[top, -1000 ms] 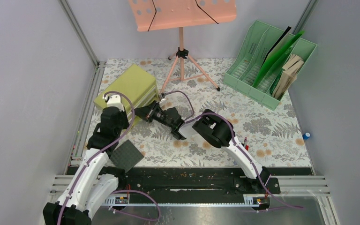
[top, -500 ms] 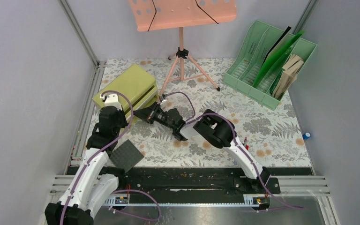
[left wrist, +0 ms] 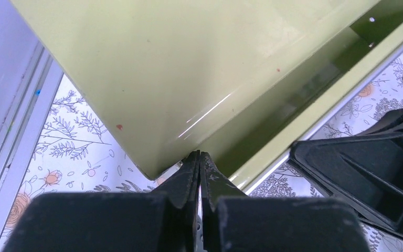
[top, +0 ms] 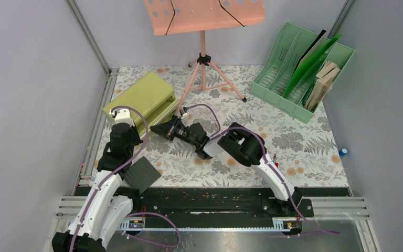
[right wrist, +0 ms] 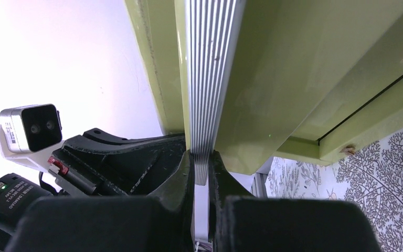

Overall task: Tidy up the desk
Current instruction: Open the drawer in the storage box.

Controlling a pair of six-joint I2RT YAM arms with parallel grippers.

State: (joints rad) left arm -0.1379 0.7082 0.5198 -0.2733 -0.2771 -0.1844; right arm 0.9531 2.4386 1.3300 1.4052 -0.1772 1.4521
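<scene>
Here the desk (top: 294, 142) fills the floor between plain grey walls (top: 31, 79), with metal rails (top: 98, 115) along its edges. At its far left sits 1 olive cabinet (top: 141, 97). The left gripper (left wrist: 199, 157) is fully closed and empty, its tips at the cabinet's lower corner. The right gripper (right wrist: 201, 163) pinches a ribbed silver strip (right wrist: 212, 63) on the cabinet's front.
</scene>
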